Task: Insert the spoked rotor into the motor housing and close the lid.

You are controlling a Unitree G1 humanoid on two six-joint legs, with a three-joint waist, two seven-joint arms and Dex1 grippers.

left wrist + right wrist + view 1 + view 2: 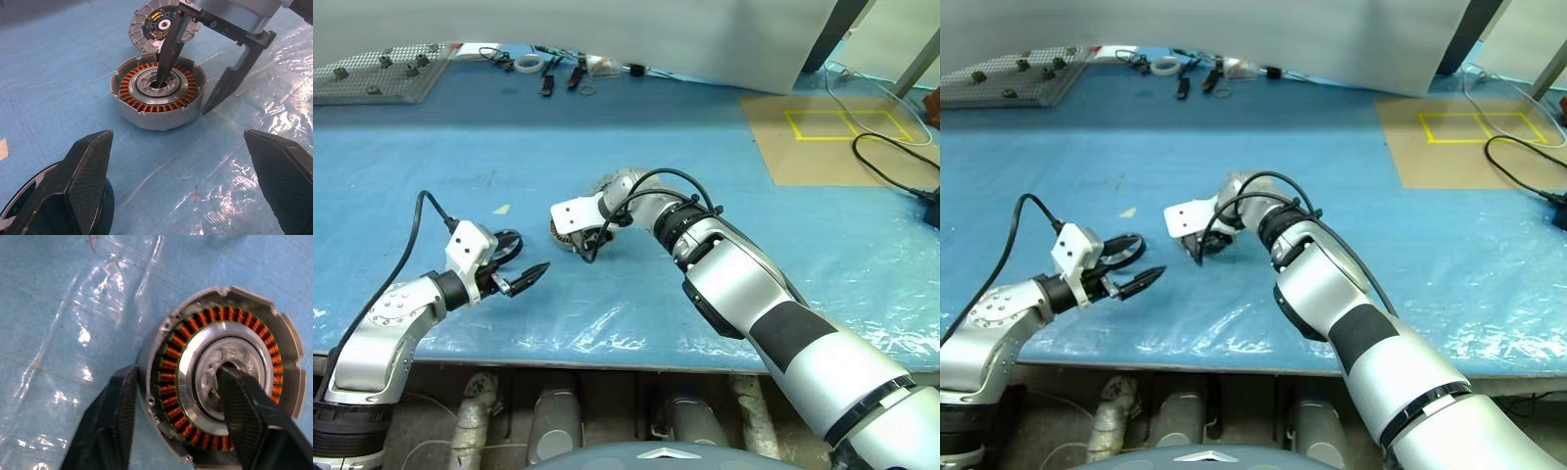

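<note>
Fingers (168,54) of the right gripper (188,93) straddle the motor housing (157,98) wall, closing; the left gripper (181,181) gapes empty; lid (161,29) at twelve o'clock; rotor insertion likely follows.

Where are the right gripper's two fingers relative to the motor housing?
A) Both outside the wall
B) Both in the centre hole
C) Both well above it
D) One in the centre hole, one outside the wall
D: the right gripper straddles the motor housing wall.

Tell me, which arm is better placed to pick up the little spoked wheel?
Left. The spoked rotor lies right beside the open left gripper, while the right gripper straddles the motor housing wall.
</note>
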